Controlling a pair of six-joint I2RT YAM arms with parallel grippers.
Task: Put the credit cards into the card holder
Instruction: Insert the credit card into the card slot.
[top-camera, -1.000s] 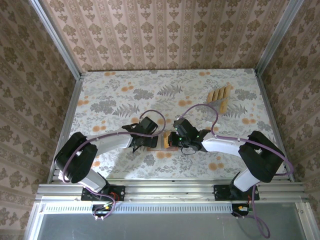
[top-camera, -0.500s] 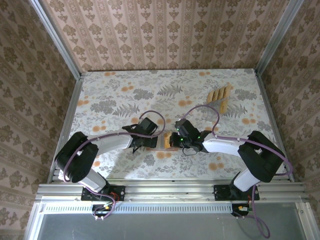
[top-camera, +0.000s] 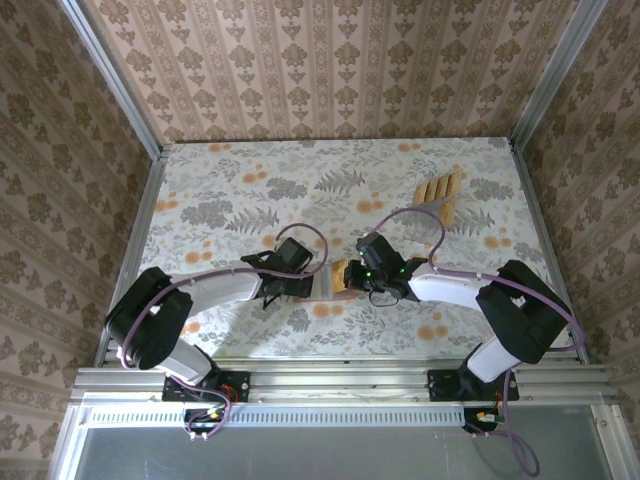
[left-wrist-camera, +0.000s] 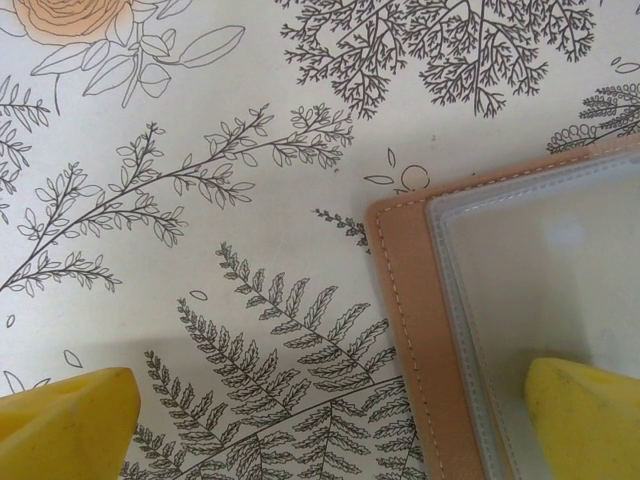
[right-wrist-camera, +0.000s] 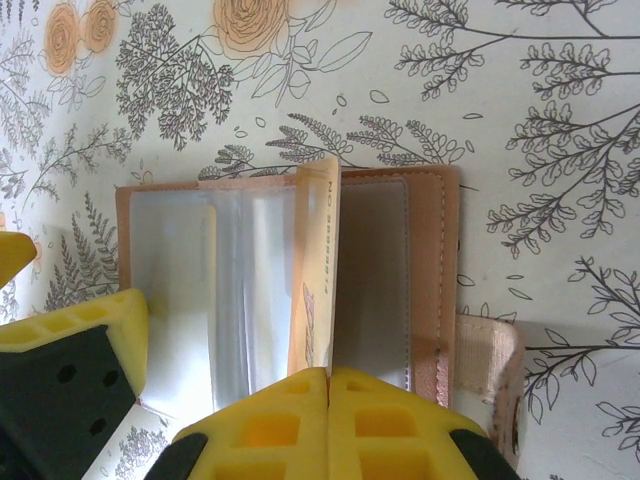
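Card (right-wrist-camera: 318, 270), pinched by the right claw (right-wrist-camera: 328, 375), should slide slowly into the card holder (right-wrist-camera: 430, 280) while the spread left claw (left-wrist-camera: 325, 425) steadies it.

Floral tablecloth (top-camera: 250, 190) w/ orange blooms, damask wallpaper (top-camera: 340, 60) behind, alu rail (top-camera: 340, 375) at near edge.

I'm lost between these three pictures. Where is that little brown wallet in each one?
Top view: the card holder lies mid-table, between the left claw and the right claw.
Left wrist view: lower right, one leather corner and clear pocket showing.
Right wrist view: centre, lying open, a credit card held on edge over it by the right claw.
Shared landmark: the left claw's yellow finger over the clear pocket.
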